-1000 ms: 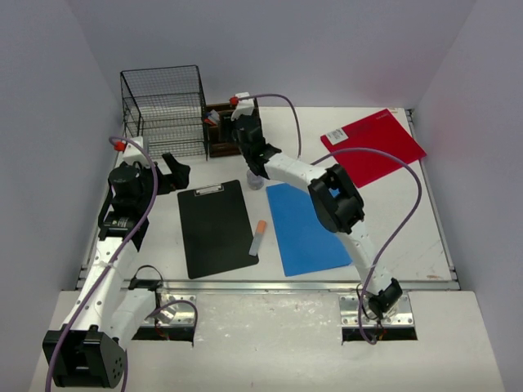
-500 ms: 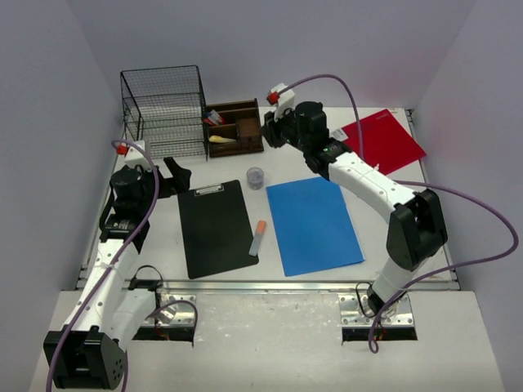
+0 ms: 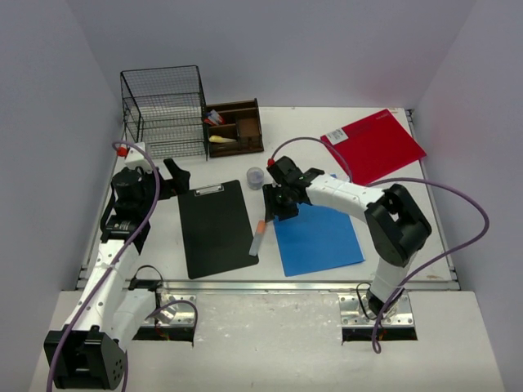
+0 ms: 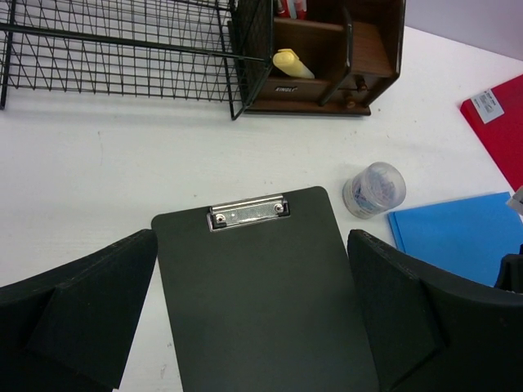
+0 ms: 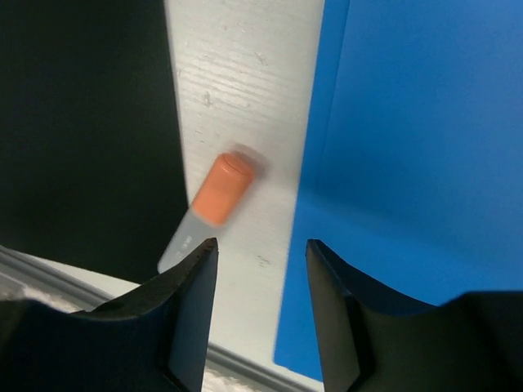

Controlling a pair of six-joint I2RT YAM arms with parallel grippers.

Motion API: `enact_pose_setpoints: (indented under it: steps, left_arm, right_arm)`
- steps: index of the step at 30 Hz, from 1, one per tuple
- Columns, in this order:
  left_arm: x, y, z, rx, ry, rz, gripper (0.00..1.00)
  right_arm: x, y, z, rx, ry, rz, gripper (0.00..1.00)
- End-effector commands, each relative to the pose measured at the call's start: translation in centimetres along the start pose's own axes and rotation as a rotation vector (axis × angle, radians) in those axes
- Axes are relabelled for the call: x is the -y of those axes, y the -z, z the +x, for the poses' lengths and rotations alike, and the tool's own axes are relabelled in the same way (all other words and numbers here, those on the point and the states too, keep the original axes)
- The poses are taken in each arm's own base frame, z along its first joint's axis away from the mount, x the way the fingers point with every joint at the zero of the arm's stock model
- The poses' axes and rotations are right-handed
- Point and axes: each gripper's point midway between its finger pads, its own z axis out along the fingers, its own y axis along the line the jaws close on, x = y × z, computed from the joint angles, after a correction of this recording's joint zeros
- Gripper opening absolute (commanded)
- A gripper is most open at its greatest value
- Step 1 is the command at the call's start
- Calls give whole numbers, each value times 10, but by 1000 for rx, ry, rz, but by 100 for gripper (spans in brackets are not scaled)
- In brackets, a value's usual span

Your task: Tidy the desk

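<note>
Table (image 3: 310, 122): the white top that fills the middle of the overhead view, its metal rail along the lower edge; it carries everything else
Table handling: likely heavy, stiff and fixed, so not a thing to lift; tidying it probably means taking hold of the loose things on it instead
Marker (image 5: 214, 204): orange cap, grey barrel; lies on bare table between the black clipboard (image 3: 215, 227) and the blue folder (image 3: 319, 237), its lower end over the clipboard's edge; probably light, rigid and smooth, so it may roll; best pinched across the barrel near its middle
Right jaws (image 5: 261, 253): released and empty; they hover at picture centre, the marker just beyond the tips and not between them
Left jaws (image 4: 253, 269): spread wide and empty; at mid-left of the overhead view, facing the clipboard's clip
Small jar (image 3: 256, 177): clear, upright, just beside the folder's upper left corner; probably light and slippery
Organizer (image 3: 235, 128): brown wood, upper centre, beside the wire basket (image 3: 166, 110); a yellow thing lies in it
Red folder (image 3: 374, 145): flat at upper right, well apart from the jaws
Change: half a second ago the right arm stretched up beside the organizer; it has since drawn back to the centre, over the marker; the left arm, clipboard, folders and jar lie as they did
</note>
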Motion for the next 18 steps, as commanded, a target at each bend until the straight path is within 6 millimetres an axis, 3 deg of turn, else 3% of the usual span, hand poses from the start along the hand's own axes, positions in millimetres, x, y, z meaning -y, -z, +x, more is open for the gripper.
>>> enact_pose_setpoints:
  steps: [1,11,18]
  left_arm:
    - [-5,2,-8,39,-5,-22,100]
    - [-12,2,3,28,-9,-43,100]
    - [-15,5,9,25,-16,-51,100]
  right_arm:
    - [-11,-8,-10,4,-211,72,51]
    - [-30,-39,-2,-43,-238,124,54]
    - [-27,-57,7,-80,-240,147,49]
